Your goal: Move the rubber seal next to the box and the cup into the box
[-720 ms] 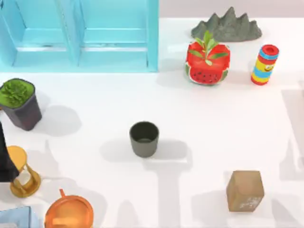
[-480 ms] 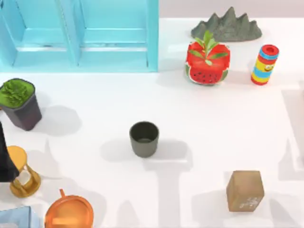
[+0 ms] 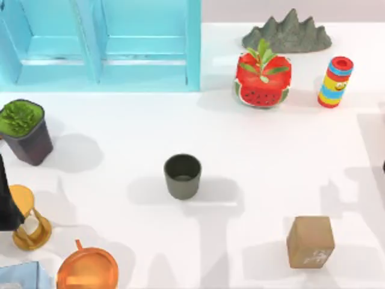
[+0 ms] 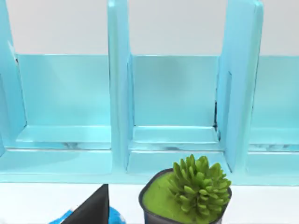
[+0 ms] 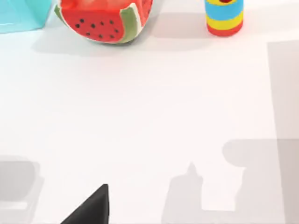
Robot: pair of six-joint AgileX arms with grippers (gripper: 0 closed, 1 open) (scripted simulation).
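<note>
The cup (image 3: 182,176), dark grey-green and without a handle, stands upright near the table's middle. The rubber seal (image 3: 310,242), a tan block with whitish marks, rests at the front right. The box (image 3: 99,45) is the light blue compartmented one at the back left; its open bays (image 4: 173,98) face the left wrist camera. My left arm (image 3: 5,198) is a dark shape parked at the left edge, far from the cup. A sliver of my right arm (image 3: 383,166) shows at the right edge, behind the seal. A black part of each gripper shows in its own wrist view.
A purple pot with a green plant (image 3: 24,131), a gold hourglass (image 3: 30,220) and an orange pot (image 3: 87,269) stand along the left side. A watermelon planter (image 3: 262,78), a striped cylinder (image 3: 335,82) and a grey rock (image 3: 287,33) stand at the back right.
The arm shadows on the table's right side have shifted leftward, and a sliver of my right arm has entered at the right edge. Cup and seal have not moved.
</note>
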